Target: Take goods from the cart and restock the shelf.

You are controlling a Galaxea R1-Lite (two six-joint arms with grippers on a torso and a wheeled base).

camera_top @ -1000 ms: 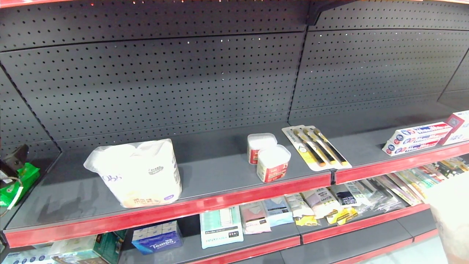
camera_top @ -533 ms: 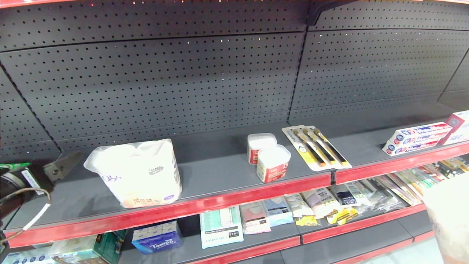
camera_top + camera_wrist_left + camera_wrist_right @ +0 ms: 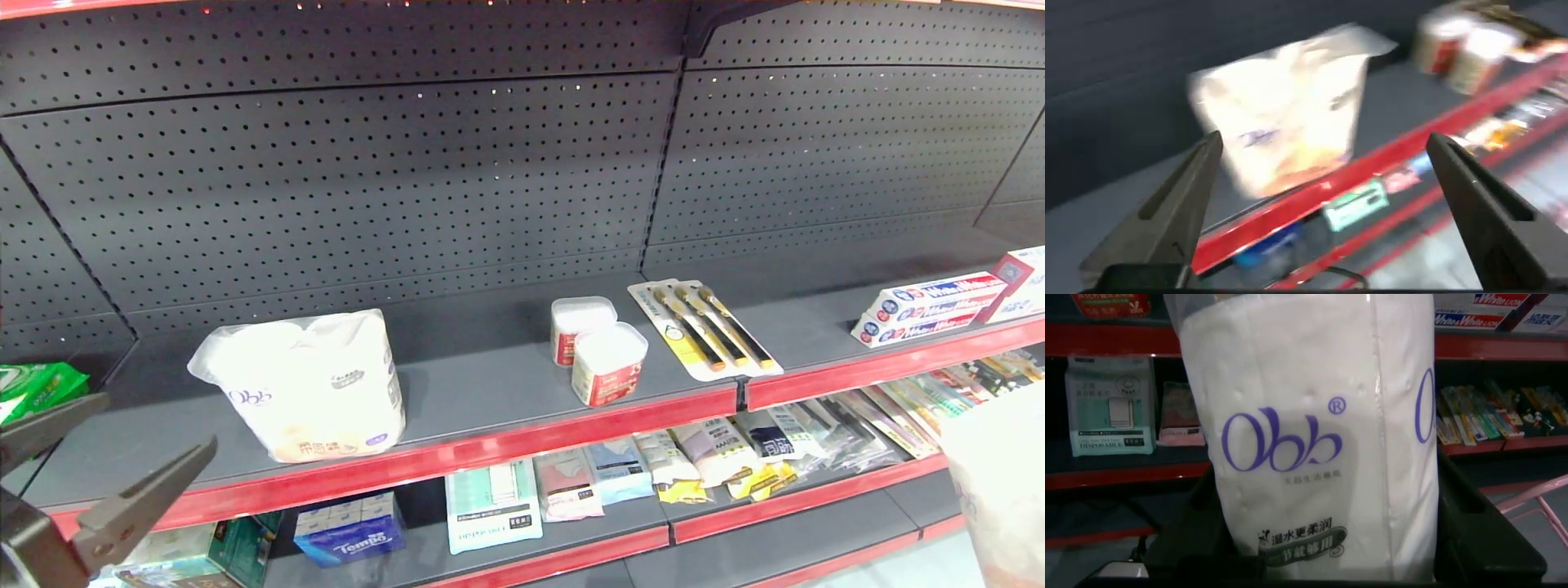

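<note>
On the dark shelf [image 3: 490,384] stands a white toilet paper pack [image 3: 306,388], which the left wrist view has blurred [image 3: 1290,114]. My left gripper [image 3: 159,420] hangs open and holding nothing in front of the shelf's red front edge, left of that pack [image 3: 1324,139]. A green pack [image 3: 41,384] lies at the shelf's far left. In the right wrist view my right gripper [image 3: 1331,547] is shut on a second toilet paper pack [image 3: 1315,425], upright between the black fingers [image 3: 1200,531]. That pack shows at the lower right of the head view [image 3: 1000,490], below the shelf's level.
Two white tubs [image 3: 604,359], a toothbrush card [image 3: 702,327] and toothpaste boxes [image 3: 931,306] sit on the same shelf further right. The lower shelf [image 3: 571,555] holds several tissue packs and sachets. A pink frame [image 3: 1543,498] lies beyond the held pack.
My left gripper has left the green pack at the shelf's far left and drawn back to the front edge, open. The right-hand pack has barely shifted.
</note>
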